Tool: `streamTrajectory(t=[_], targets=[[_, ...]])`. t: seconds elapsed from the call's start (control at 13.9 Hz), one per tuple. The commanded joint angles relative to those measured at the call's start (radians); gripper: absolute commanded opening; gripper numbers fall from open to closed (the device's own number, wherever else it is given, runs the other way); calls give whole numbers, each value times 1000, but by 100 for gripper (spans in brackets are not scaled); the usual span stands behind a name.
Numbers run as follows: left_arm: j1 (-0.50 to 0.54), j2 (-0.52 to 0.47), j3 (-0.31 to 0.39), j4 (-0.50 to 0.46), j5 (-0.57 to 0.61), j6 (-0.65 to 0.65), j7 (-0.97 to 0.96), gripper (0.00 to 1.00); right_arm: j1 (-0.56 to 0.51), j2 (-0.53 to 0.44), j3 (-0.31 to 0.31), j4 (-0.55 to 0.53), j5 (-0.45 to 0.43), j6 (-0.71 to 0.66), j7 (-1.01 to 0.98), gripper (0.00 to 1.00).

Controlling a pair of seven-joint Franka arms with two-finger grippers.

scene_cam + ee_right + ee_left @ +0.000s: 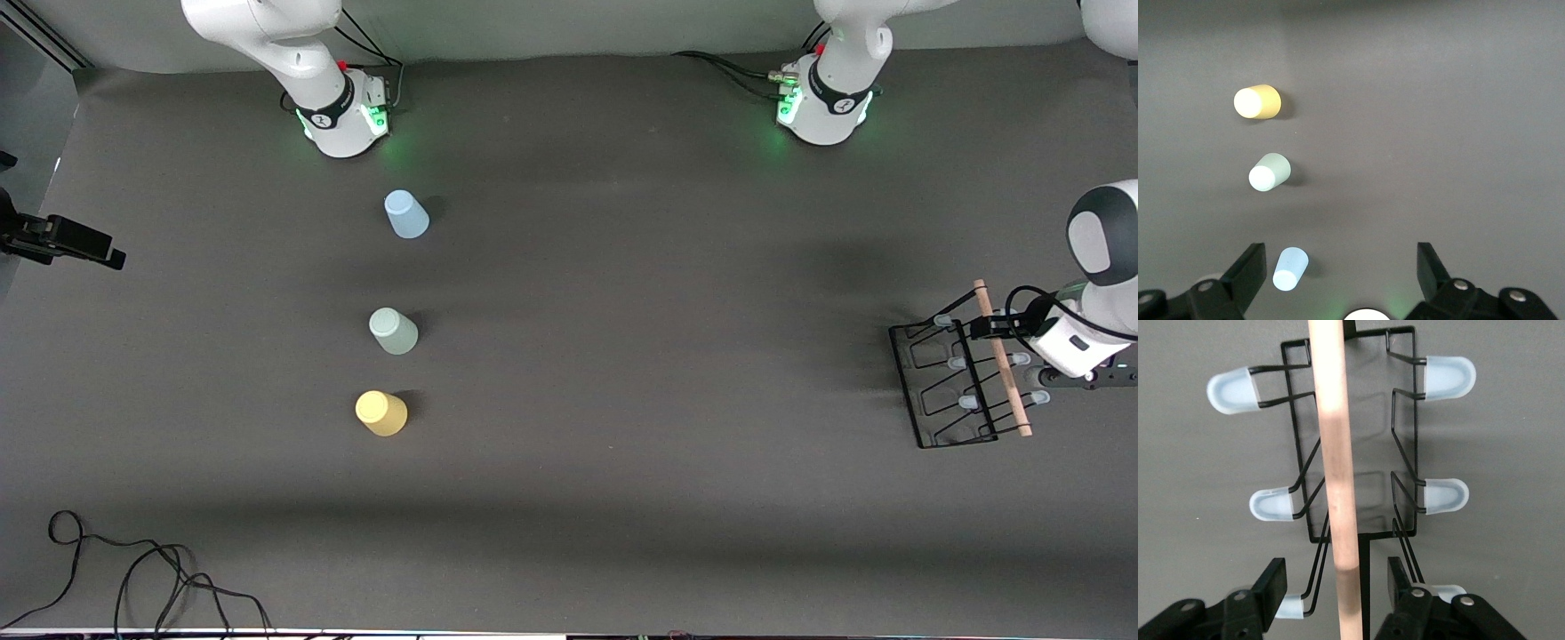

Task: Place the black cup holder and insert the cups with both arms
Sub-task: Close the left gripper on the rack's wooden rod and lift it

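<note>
The black cup holder [956,382] sits at the left arm's end of the table, w/ its wooden rod handle [1003,357] on top. Everything else is placed from this rack.

The left gripper [1337,587] hangs right over the rack. Its fingers [1273,581] are spread wide, one on each side of the handle [1340,487], not touching it. It holds nothing. In the left wrist view the rack [1401,440] shows pegs w/ pale tips [1448,377] sticking out to both sides.

The 3 cups stand upside down in a row, well apart from the rack, toward the right arm's end of the table. The light blue cup [406,214] is farthest from the front camera. The pale green cup [393,331] is in the middle. The yellow cup [381,413] is nearest to the camera.

The right gripper [1341,270] is up high above the table near the blue cup [1290,268], well apart from the rack. Its fingers [1248,270] are wide open & empty. The green cup [1269,172] & yellow cup [1257,102] show too.
</note>
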Motion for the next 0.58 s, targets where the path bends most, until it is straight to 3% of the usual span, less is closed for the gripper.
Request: streamTrajectory(t=[0.0,0.14,0.5], targets=[[3,-15,-6,-13,18,3,6,29,-5,5,4,17,-19,-15,-18,100],[1,-17,-6,-13,18,-6,6,0,-5,5,4,17,-21,-15,-18,100],[-8,-47,-10,4,16,-32,6,0,-5,5,4,17,-21,-17,-18,100]])
